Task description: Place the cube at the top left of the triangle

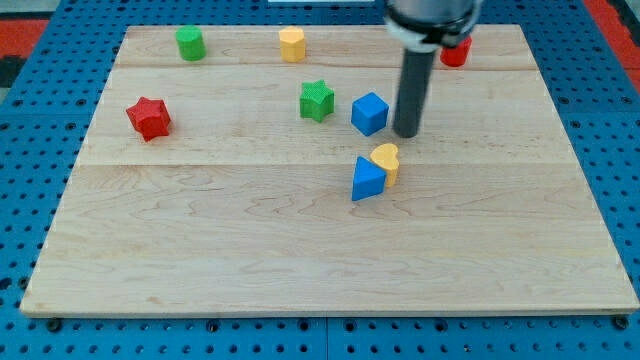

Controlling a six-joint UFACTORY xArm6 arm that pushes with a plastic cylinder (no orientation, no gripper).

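The blue cube (369, 113) sits on the wooden board (200, 240), a little above the middle. The blue triangle (367, 179) lies below it, touching a yellow heart-shaped block (387, 162) on its right. The cube is above the triangle, roughly straight up from it, with a small gap between them. My tip (406, 133) is just to the right of the cube, close to its right face, and above the yellow heart.
A green star (317, 100) lies left of the cube. A red star (148, 117) is at the left. A green cylinder (190, 43) and a yellow hexagonal block stand near the top edge. A red block (456, 52) is partly hidden behind the arm.
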